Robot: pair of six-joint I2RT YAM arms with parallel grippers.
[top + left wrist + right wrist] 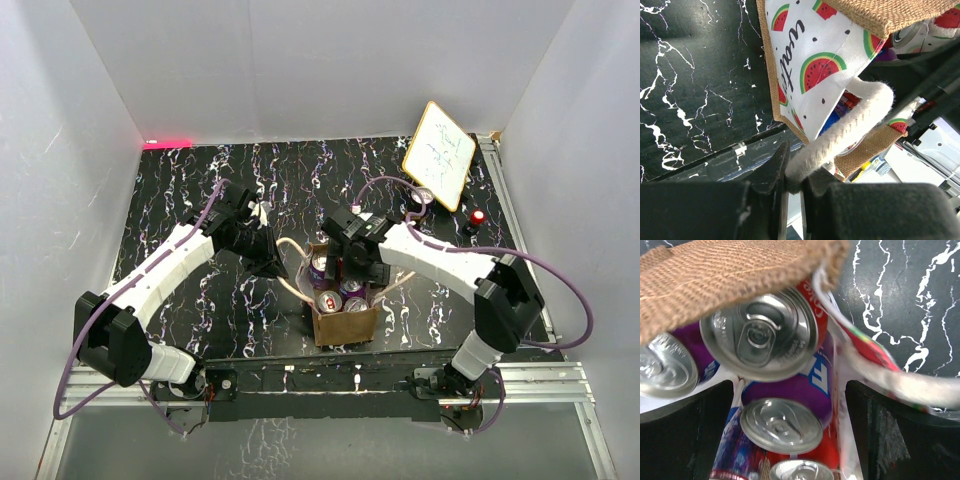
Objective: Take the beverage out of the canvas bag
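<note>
Three white walls [300, 70] enclose a black marbled table [180, 190]; left gripper [794, 181] pinches a handle [852, 122] of the bag [345, 325], right gripper [790, 410] gapes wide over cans [765, 335].

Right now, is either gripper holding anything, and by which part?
The left gripper pinches the bag by one rope handle. The right gripper is open over the cans, holding nothing.
</note>
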